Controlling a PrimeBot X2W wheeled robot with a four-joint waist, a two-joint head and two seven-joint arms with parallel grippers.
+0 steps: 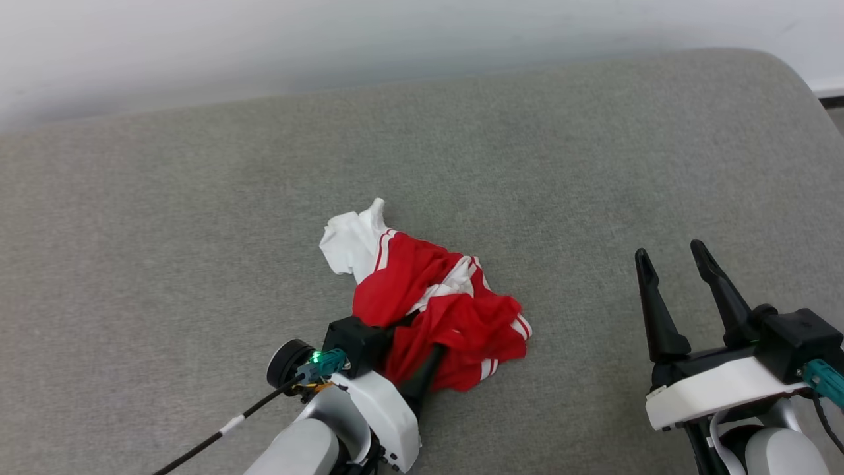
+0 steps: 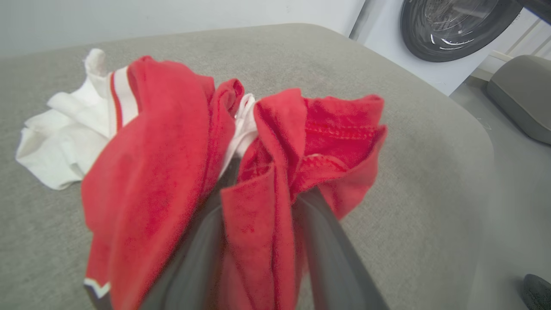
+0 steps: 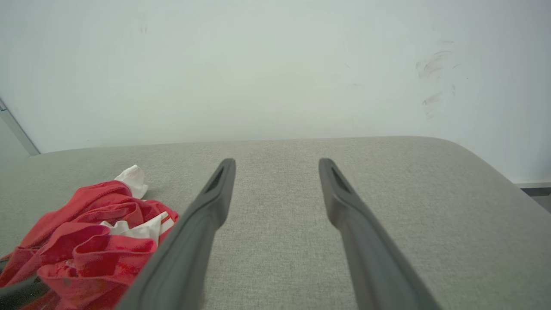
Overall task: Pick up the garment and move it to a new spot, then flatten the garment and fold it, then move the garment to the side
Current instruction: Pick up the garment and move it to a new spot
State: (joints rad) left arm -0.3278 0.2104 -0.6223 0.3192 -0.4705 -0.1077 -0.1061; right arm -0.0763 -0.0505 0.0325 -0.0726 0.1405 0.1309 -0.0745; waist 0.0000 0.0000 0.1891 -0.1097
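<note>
The garment [image 1: 448,310] lies crumpled in a heap on the grey padded surface [image 1: 198,231], red with a white striped sleeve sticking out at the far left. My left gripper [image 1: 422,336] is pushed into its near edge. In the left wrist view the garment [image 2: 150,163] drapes over both fingers [image 2: 327,241], which stand apart with a red fold between them; their tips are hidden by cloth. My right gripper [image 1: 671,251] hovers open and empty well to the right of the heap. The right wrist view has the gripper [image 3: 277,163] above bare surface, the garment [image 3: 94,241] at lower left.
A pale wall [image 1: 330,46] runs behind the padded surface, whose far right corner [image 1: 791,79] is rounded. The left wrist view catches a washing machine door [image 2: 456,26] and another grey cushion [image 2: 521,94] beyond the surface's edge.
</note>
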